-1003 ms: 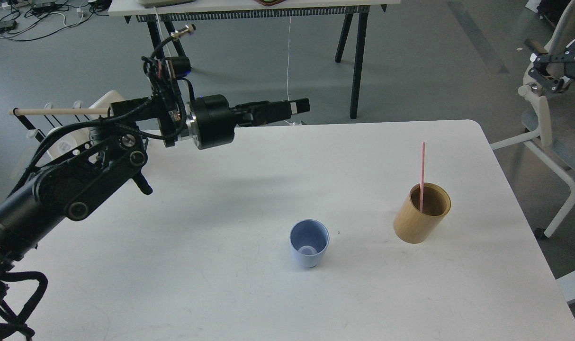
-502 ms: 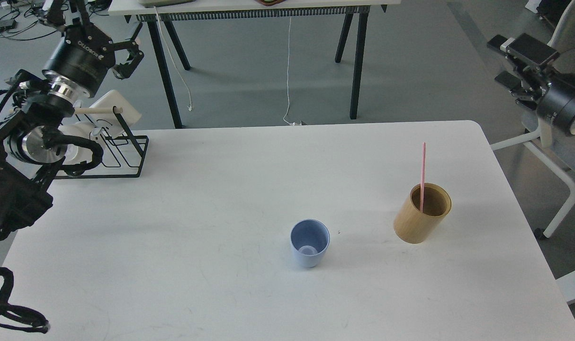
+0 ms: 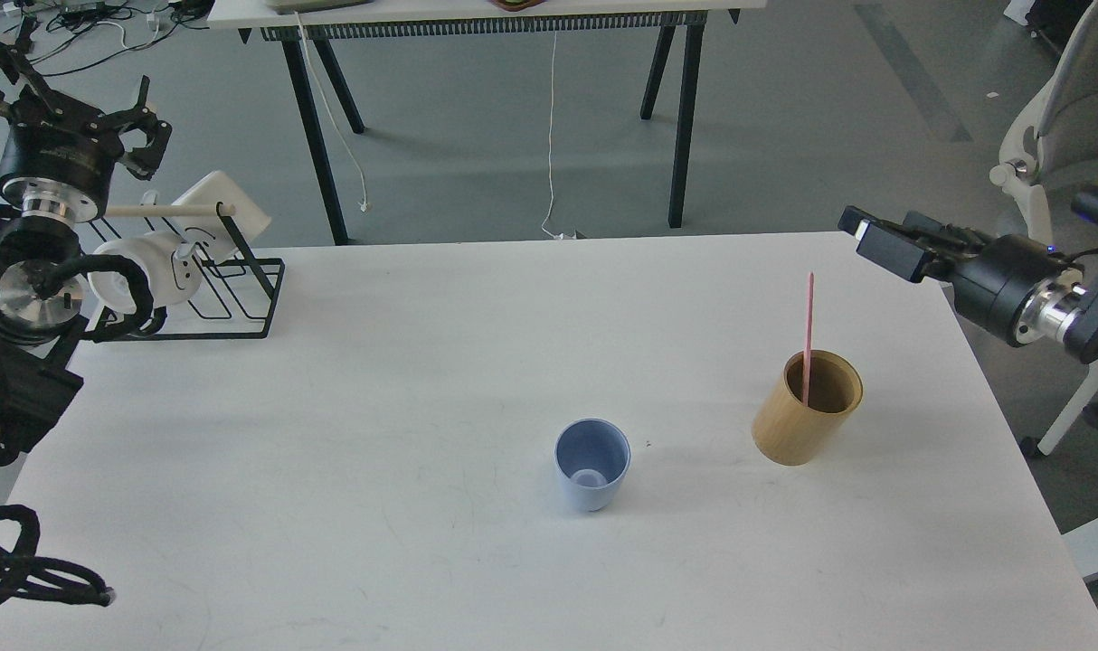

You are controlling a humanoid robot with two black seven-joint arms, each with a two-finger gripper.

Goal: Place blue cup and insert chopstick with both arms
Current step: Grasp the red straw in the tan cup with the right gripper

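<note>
While pink chopstick [image 3: 809,330] stands upright in tan cylinder [image 3: 807,409] at right, blue cup [image 3: 591,464] sits empty mid-table. Stick judged light, stiff, thin, slippery: pinch exposed upper half. Left gripper [image 3: 77,95] splayed open, far left; right gripper [image 3: 885,244] state unclear.

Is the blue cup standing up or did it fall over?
Standing up. The blue cup sits on the white table with its open mouth facing up, and its inside looks empty.

I have one view only, from the head, looking forward and down across the white counter [image 3: 422,362] from its near edge; my arms enter at both sides, grey floor beyond.
</note>
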